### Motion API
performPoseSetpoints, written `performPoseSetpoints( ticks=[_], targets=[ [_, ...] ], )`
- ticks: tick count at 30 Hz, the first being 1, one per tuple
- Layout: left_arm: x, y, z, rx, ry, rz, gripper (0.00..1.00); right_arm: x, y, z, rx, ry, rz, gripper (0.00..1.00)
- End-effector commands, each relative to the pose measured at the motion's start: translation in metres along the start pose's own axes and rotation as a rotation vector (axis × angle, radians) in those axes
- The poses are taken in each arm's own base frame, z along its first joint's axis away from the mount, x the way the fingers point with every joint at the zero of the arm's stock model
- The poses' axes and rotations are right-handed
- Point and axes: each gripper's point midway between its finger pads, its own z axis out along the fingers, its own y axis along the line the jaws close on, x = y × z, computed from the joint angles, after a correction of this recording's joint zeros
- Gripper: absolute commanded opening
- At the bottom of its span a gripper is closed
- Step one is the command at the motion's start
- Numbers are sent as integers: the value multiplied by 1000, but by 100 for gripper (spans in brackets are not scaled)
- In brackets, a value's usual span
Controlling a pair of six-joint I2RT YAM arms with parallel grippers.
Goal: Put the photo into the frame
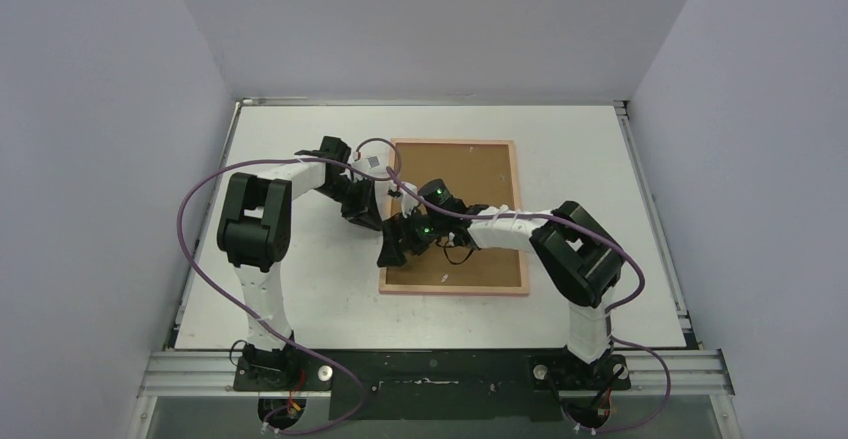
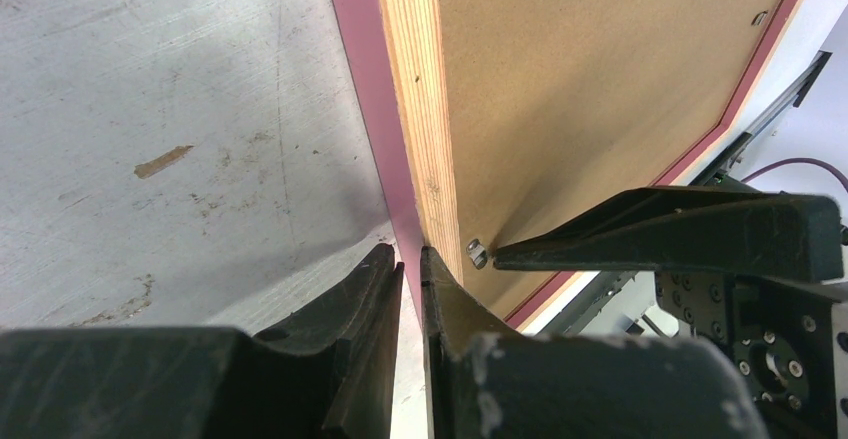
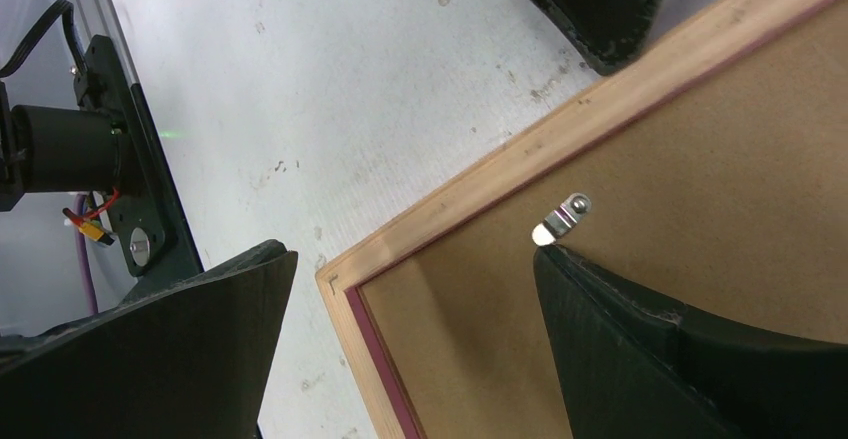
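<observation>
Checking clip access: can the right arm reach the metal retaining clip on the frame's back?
Probably yes: the open right pincer has one fingertip right beside the metal clip on the hardboard backing, with nothing between.

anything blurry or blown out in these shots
Top external: even soft light, frame sharp. Left wrist: left gripper's fingers dark and out of focus, frame's grain crisp. Right wrist: metal clip glares white at its tip, right gripper's fingers near black.

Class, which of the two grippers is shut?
The left gripper: its jaws nearly meet at the frame edge. The right gripper has its jaws wide apart, one tip by a metal clip.
</observation>
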Motion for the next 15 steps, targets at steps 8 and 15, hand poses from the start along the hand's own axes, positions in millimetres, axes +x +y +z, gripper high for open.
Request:
performPoseSetpoints(
  ticks=[8,15],
  targets=[
    [-10,16,4,-58,-34,39,12,-6,1,-4,-29,-47,-5,94],
    [-10,15,4,-58,-31,40,12,-3,5,5,-51,-47,9,94]
  ],
)
